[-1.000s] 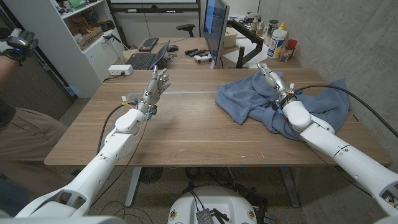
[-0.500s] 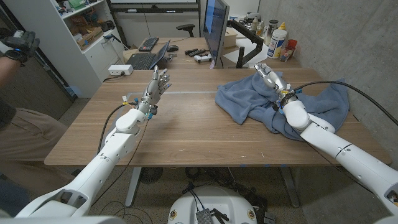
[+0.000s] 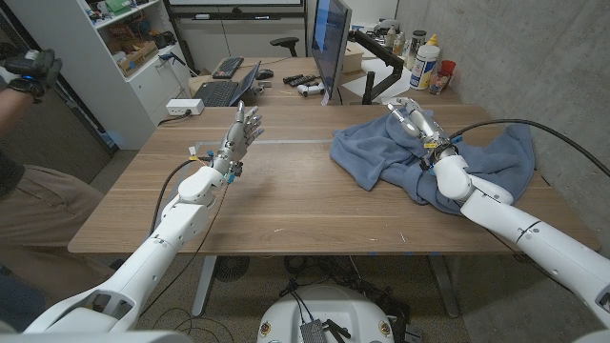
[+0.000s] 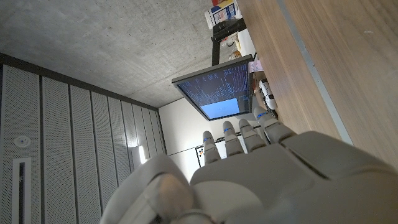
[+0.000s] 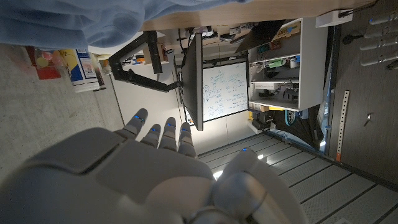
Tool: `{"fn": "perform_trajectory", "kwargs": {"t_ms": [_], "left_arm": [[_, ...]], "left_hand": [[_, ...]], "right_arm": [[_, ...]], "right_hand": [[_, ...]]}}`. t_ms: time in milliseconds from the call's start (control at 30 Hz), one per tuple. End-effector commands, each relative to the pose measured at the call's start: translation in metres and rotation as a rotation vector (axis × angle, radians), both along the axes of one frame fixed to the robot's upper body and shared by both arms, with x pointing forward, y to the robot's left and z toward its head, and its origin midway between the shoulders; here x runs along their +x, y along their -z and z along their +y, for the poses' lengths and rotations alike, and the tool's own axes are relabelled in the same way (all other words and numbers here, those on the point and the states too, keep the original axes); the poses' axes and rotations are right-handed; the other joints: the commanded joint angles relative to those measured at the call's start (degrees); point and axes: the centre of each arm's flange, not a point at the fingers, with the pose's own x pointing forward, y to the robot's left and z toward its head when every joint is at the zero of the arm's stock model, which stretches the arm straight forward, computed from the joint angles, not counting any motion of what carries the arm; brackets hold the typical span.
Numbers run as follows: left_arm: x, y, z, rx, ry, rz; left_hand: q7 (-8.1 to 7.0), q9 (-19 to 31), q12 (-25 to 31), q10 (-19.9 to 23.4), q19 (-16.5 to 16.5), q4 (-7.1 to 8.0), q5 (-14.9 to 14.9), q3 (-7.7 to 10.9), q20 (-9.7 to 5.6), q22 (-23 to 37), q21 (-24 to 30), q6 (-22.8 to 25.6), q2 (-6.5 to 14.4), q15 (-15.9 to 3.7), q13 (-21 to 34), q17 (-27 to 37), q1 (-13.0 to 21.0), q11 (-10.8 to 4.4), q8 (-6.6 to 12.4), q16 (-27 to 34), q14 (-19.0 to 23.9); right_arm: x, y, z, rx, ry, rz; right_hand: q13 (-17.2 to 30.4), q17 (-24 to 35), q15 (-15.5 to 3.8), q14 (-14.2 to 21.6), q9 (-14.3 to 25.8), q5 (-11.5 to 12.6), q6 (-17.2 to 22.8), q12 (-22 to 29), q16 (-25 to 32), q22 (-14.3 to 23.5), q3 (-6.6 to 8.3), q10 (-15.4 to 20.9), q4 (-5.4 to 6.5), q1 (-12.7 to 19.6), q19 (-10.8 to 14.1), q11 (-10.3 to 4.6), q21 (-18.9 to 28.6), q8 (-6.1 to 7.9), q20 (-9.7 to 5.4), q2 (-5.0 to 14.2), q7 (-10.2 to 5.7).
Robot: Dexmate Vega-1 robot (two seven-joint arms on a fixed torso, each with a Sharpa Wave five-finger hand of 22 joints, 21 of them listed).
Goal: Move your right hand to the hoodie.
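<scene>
A blue hoodie (image 3: 381, 152) lies crumpled on the right part of the wooden table (image 3: 286, 200); its cloth (image 5: 93, 22) also fills one edge of the right wrist view. My right hand (image 3: 412, 118) is raised over the hoodie's middle, fingers apart, holding nothing; its back (image 5: 124, 180) shows in the right wrist view. My left hand (image 3: 243, 129) stands upright over the table's left half, fingers spread and empty, far from the hoodie. The left wrist view shows its back (image 4: 249, 174) above the wood.
A monitor (image 3: 331, 43) stands at the table's far edge, just behind the hoodie. Bottles (image 3: 426, 62) sit at the far right corner by the concrete wall. A laptop (image 3: 227, 89) and shelving (image 3: 114, 48) lie beyond. A person (image 3: 24, 171) is at the left edge.
My right hand has turned a little over the hoodie. The left arm has stayed still.
</scene>
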Motion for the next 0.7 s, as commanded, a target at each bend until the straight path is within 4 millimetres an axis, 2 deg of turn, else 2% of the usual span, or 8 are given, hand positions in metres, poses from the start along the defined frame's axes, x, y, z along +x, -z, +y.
{"fn": "perform_trajectory", "kwargs": {"t_ms": [33,700], "left_arm": [[-0.0005,-0.0013,0.0016,0.006,0.000,0.002],[-0.0059,-0.0016,0.0034,0.015,-0.008,0.010]], "left_hand": [[-0.27,0.2,0.3,0.0,0.1,-0.07,-0.1,0.07,0.02,0.3,0.2,0.7,0.5,-1.68,0.2,0.1,0.0,0.41,0.46,0.1,-0.7],[-0.12,0.1,0.3,0.0,-0.8,-0.23,-0.1,0.21,0.06,0.3,-0.1,1.1,0.6,-1.29,0.2,0.1,0.3,0.32,0.49,-0.1,-1.7]], "right_arm": [[-0.0015,0.0031,0.0002,-0.085,0.094,-0.030],[-0.0007,0.0097,-0.0020,-0.193,0.192,-0.002]], "right_hand": [[0.3,0.1,0.15,-0.6,0.1,0.2,0.3,-0.2,-0.2,0.3,0.16,-0.1,-0.15,0.5,-0.2,-0.14,-0.2,0.28,0.13,0.89,-0.27],[0.3,0.1,0.03,-1.1,0.1,0.2,0.3,-0.4,-0.2,0.3,0.02,-0.5,-0.63,0.9,-0.4,-0.11,-0.9,0.25,0.28,0.12,-0.21]]}}
